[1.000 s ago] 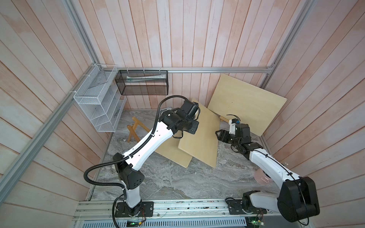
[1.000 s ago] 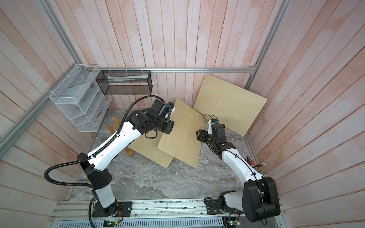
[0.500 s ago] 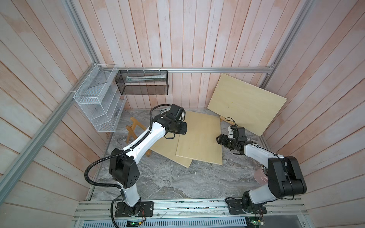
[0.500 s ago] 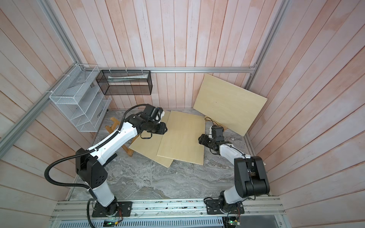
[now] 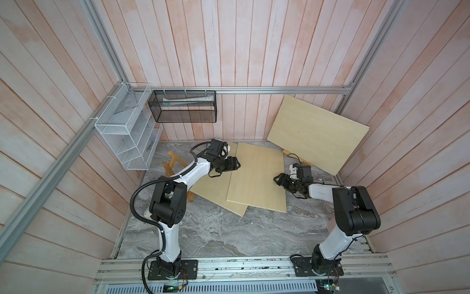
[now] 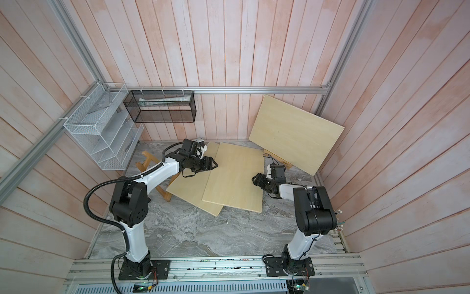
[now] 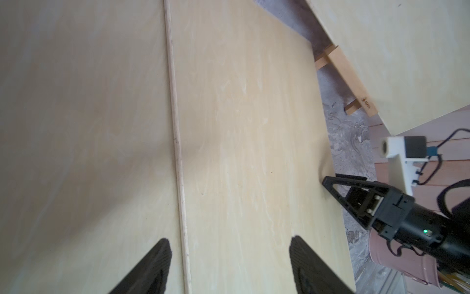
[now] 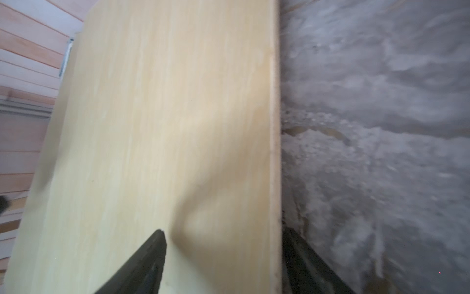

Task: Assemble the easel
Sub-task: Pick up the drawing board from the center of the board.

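Two pale plywood boards lie flat and overlapping on the marble table; the upper board (image 5: 256,178) (image 6: 236,178) covers part of the lower board (image 5: 211,188). A third board (image 5: 315,135) leans against the right wall on a wooden easel ledge (image 7: 348,76). A wooden easel frame (image 5: 173,159) pokes out at the left under the lower board. My left gripper (image 5: 237,164) (image 7: 230,241) hovers open over the upper board's left edge, holding nothing. My right gripper (image 5: 277,179) (image 8: 223,231) is open and straddles that board's right edge, one finger above it and one beside it.
A white wire rack (image 5: 127,137) and a black mesh basket (image 5: 183,109) hang on the back-left walls. A pink pot (image 7: 401,259) with pencils stands by the right arm. Bare marble (image 5: 216,234) stretches in front of the boards.
The upper board, held tilted up by my left gripper alone a second ago, has come down flat on the lower board. My left gripper has opened and let it go; both arms dropped lower.
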Controlling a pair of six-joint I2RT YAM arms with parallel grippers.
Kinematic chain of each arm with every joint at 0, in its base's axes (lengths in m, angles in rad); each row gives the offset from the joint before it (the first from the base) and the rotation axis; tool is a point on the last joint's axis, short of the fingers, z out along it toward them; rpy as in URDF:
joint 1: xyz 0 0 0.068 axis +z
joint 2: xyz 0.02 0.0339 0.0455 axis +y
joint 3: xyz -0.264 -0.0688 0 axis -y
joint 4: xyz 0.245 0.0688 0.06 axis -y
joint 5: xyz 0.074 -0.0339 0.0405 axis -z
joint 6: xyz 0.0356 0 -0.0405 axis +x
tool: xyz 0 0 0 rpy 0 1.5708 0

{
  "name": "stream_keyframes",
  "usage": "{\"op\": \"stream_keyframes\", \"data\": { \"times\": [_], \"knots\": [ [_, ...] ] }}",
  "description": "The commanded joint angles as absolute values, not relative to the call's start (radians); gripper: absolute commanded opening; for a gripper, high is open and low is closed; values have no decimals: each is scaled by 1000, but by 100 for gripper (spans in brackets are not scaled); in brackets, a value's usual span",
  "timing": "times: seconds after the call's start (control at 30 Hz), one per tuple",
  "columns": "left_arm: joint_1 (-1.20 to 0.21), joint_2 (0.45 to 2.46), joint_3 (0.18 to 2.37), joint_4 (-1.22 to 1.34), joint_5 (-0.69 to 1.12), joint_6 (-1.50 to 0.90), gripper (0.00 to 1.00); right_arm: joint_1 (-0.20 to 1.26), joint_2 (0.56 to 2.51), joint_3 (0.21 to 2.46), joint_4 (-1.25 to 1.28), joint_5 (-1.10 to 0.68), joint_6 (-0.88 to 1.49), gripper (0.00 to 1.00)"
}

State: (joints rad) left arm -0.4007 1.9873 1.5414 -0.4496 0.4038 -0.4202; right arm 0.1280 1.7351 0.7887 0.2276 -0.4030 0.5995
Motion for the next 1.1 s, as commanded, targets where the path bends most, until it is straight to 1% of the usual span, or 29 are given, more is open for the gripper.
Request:
{"op": "stream_keyframes", "data": {
  "times": [0.0, 0.13, 0.17, 0.3, 0.47, 0.5, 0.63, 0.7, 0.73, 0.83, 0.9, 0.97, 1.07],
  "knots": [
    [-392, 2022, 1519, -374, 451, -450, 73, 126, 1744, 759, 372, -549, 653, 73],
    [-386, 2044, 1474, -329, 471, -485, 64, 124, 1696, 718, 486, -652, 702, 70],
    [-387, 2043, 1461, -319, 476, -491, 63, 124, 1678, 714, 507, -678, 712, 70],
    [-386, 2032, 1415, -298, 483, -510, 62, 126, 1585, 698, 601, -770, 772, 65],
    [-387, 2006, 1356, -278, 480, -526, 62, 148, 1503, 706, 698, -831, 834, 53],
    [-387, 2001, 1346, -273, 481, -531, 62, 156, 1494, 715, 699, -834, 831, 49],
    [-386, 1980, 1307, -237, 498, -554, 62, 188, 1480, 732, 710, -825, 829, 23],
    [-385, 1971, 1294, -220, 510, -566, 62, 200, 1480, 728, 723, -817, 833, 11],
    [-383, 1965, 1287, -214, 517, -571, 62, 204, 1480, 726, 723, -816, 832, 8],
    [-360, 1934, 1251, -177, 546, -599, 62, 220, 1485, 718, 709, -827, 810, 4],
    [-341, 1906, 1223, -154, 562, -616, 62, 232, 1489, 707, 703, -840, 790, 4],
    [-320, 1879, 1195, -147, 573, -623, 65, 240, 1494, 693, 701, -849, 778, 2],
    [-292, 1842, 1153, -153, 582, -618, 71, 248, 1506, 666, 723, -864, 790, 0]
  ]
}}
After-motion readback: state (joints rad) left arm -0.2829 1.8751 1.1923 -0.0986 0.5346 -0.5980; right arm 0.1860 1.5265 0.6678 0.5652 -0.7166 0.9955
